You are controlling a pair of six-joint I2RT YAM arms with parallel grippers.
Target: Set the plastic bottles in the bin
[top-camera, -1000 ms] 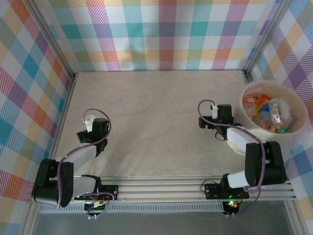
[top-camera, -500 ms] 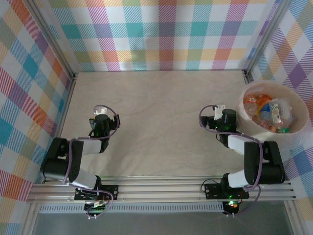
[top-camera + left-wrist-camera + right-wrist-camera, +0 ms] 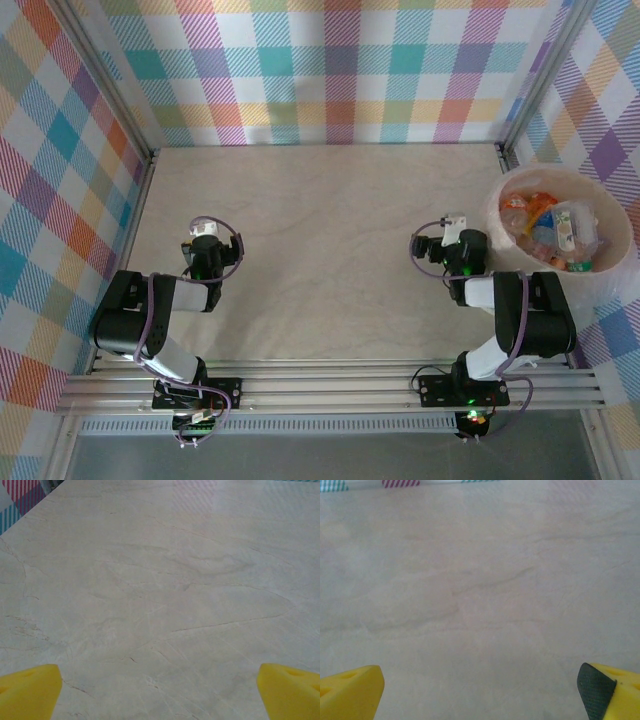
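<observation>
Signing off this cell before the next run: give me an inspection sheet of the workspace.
Surface: pale marble-patterned table.
Job's things: plastic bottles piled inside the bin at the table's right edge.
Clutter: nothing seen.
Grippers: left gripper and right gripper open, holding nothing, over the table.
Cables: purple cables looped at both wrists.
Surroundings: checked cloth walls, aluminium rails at the near edge.
</observation>
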